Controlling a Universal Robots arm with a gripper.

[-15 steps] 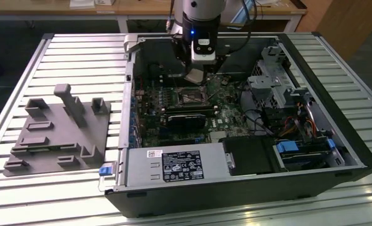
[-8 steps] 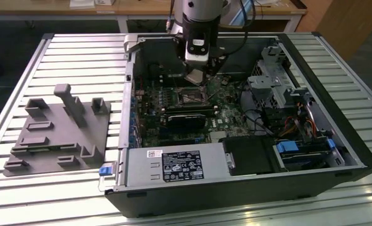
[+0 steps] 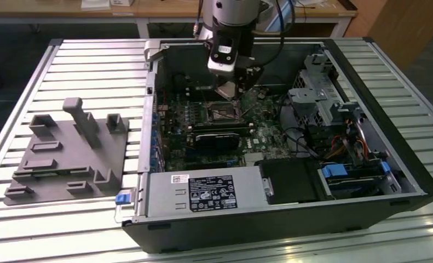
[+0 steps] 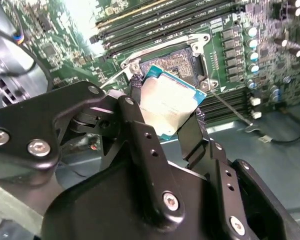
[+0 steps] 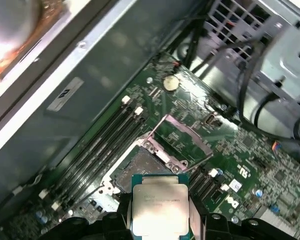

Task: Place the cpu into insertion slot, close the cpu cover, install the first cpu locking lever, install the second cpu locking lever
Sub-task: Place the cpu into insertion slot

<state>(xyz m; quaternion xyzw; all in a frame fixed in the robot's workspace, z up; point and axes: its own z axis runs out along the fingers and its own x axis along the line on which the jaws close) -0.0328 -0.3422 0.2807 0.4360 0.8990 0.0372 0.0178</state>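
My gripper point(image 4: 167, 104) is shut on the cpu point(image 4: 172, 97), a flat square chip with a silvery face, pinched by two opposite edges between black fingers point(image 4: 136, 92). In the first wrist view the cpu point(image 5: 159, 205) hangs tilted in the gripper point(image 5: 160, 222), apart from the insertion slot point(image 5: 139, 169). The insertion slot point(image 4: 177, 62) lies bare with its dark centre exposed. The cpu cover point(image 5: 155, 131) stands hinged open beside the slot. Thin wire locking levers point(image 4: 230, 107) stick out, unlatched. In the exterior view the gripper point(image 3: 229, 89) hovers just above the slot point(image 3: 220, 113) inside the open computer case.
Memory slots point(image 5: 105, 142) run alongside the socket. A black rectangular card point(image 3: 218, 138) sits just in front of the socket. A drive cage and cables point(image 3: 322, 98) crowd the exterior view's right. A power supply point(image 3: 201, 194) fills the front. A grey fixture point(image 3: 63, 153) lies outside the case.
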